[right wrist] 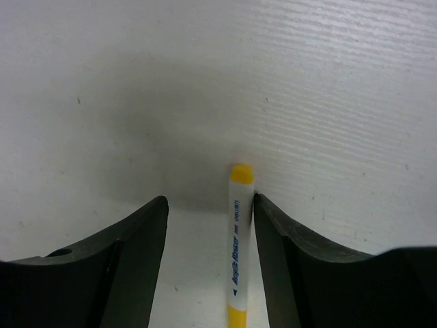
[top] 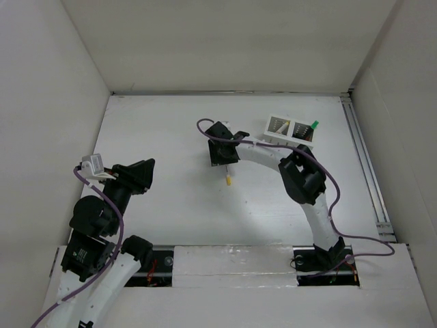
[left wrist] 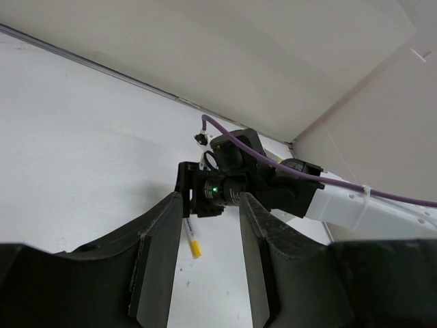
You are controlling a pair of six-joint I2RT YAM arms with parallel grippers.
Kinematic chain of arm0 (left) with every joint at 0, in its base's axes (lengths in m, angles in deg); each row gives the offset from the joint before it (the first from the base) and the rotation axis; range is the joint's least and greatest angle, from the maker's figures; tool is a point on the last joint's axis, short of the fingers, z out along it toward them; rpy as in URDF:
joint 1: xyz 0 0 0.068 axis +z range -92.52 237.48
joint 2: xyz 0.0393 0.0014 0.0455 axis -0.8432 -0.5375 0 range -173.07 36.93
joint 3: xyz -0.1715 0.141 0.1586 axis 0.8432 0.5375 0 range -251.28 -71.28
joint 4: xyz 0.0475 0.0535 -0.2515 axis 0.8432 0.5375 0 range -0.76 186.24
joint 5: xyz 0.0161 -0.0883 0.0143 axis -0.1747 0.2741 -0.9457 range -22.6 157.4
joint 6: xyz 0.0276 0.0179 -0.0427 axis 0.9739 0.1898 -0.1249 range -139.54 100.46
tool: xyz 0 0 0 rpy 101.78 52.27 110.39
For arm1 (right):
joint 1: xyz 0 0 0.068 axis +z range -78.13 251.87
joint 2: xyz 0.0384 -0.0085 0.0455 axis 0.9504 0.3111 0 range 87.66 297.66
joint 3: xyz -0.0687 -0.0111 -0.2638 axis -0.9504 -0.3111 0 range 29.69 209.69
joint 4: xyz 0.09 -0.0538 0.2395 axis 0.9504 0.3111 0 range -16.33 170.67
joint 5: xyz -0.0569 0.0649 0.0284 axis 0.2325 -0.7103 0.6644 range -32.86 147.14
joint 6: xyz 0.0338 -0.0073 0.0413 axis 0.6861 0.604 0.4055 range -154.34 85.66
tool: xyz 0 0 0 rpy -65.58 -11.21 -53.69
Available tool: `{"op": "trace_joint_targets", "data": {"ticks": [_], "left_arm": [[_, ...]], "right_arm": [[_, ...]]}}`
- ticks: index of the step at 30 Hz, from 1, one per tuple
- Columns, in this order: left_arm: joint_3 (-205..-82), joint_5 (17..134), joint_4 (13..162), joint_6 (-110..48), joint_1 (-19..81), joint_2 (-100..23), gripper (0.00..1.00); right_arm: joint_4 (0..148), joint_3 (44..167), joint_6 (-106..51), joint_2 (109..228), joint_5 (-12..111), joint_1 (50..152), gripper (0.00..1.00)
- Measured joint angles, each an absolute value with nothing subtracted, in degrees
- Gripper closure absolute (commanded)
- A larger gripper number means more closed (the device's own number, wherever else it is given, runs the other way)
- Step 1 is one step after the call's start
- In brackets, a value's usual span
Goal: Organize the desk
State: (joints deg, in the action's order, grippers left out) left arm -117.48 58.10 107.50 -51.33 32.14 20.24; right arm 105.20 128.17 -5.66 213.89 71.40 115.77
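Observation:
A white marker (right wrist: 240, 246) with yellow ends lies flat on the white desk (top: 171, 123), near its middle. My right gripper (right wrist: 208, 205) is lowered over the marker (top: 228, 180) and stands open. The marker rests against the right finger (right wrist: 273, 225), with a clear gap to the left finger. My left gripper (left wrist: 212, 205) hovers over the left part of the desk, open and with nothing between its fingers. Through its jaws I see the marker (left wrist: 192, 241) and the right gripper (top: 224, 164) beyond it.
A small white two-compartment box (top: 290, 128) stands at the back right, a green item (top: 315, 124) sticking out of its right slot. A metal rail (top: 365, 164) runs along the desk's right edge. White walls enclose the left, back and right.

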Motion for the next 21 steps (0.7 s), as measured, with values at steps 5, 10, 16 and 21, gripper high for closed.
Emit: {"op": "trace_joint_targets", "data": {"ticks": [5, 10, 16, 21], "left_arm": [[-117.5, 58.2, 107.5, -51.3, 32.1, 20.2, 0.65], [-117.5, 58.4, 107.5, -51.3, 32.1, 20.2, 0.65], [-117.5, 58.4, 107.5, -51.3, 32.1, 20.2, 0.65], [-117.5, 58.4, 107.5, -51.3, 32.1, 20.2, 0.65]], "right_arm": [[105.1, 130.8, -6.1, 215.7, 70.7, 115.4, 0.45], [105.1, 130.8, -6.2, 215.7, 70.2, 114.5, 0.61], [105.5, 130.8, -6.7, 215.7, 70.2, 113.6, 0.92], [103.9, 128.4, -6.6, 214.2, 69.8, 112.9, 1.0]]}}
